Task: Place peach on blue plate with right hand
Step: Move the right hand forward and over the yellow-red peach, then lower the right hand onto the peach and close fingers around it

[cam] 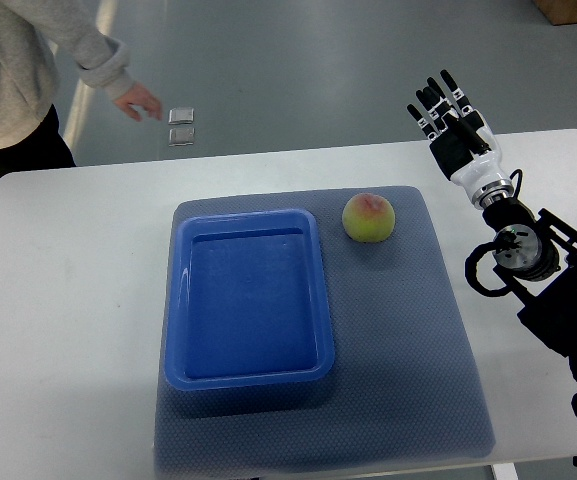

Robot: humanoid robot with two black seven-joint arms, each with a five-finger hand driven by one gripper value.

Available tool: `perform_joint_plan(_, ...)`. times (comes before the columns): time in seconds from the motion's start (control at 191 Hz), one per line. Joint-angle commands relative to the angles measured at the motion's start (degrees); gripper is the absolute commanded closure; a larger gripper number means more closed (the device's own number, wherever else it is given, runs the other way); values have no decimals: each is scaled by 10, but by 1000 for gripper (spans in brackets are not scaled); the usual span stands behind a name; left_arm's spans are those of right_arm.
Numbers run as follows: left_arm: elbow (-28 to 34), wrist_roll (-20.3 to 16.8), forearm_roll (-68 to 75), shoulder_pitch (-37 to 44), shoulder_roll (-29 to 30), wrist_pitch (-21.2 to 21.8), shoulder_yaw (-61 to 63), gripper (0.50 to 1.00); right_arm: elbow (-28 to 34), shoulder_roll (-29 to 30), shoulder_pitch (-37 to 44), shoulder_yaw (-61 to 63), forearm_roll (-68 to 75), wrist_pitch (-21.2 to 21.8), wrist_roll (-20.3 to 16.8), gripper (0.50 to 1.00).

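White table (68, 330) fills most of what I can see from where I stand, with a grey-blue mat (418, 370) laid across its middle, probably to keep things from sliding. On the mat sits the blue plate (178, 300), really a shallow tray with a raised rim and nothing in it. Just beyond its far right corner rests the peach (369, 217), on the mat and apart from the rim, so it looks placed for an easy short carry. Bare mat and table lie between the peach and the right hand (448, 115), leaving a clear path in. That hand hovers past the table's far edge, fingers (438, 92) straight and spread, holding nothing. Farther back, a person's hand (140, 101) hangs over the grey floor (318, 60) near two small tiles (181, 126).
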Motion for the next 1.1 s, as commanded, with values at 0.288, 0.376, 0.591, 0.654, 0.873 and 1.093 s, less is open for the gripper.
perform_joint_plan(0.288, 0, 0, 0, 0, 0, 0, -1, 500, 1, -9, 22, -52, -74, 1, -4, 566)
perform_joint_plan(0.376, 0, 0, 0, 0, 0, 0, -1, 500, 1, -20, 75, -125, -234, 2, -6, 568)
perform_joint_plan(0.591, -1, 0, 0, 0, 0, 0, -1, 500, 4, -72, 182, -301, -551, -1, -23, 568)
perform_joint_plan(0.654, -1, 0, 0, 0, 0, 0, -1, 500, 5, -83, 253, -389, -624, 10, -72, 568)
perform_joint_plan(0.873, 0, 0, 0, -1, 0, 0, -1, 500, 25, -93, 298, -453, -623, 46, -136, 568)
perform_joint_plan(1.093, -1, 0, 0, 0, 0, 0, -2, 500, 29, -87, 282, -482, -631, 37, -131, 568)
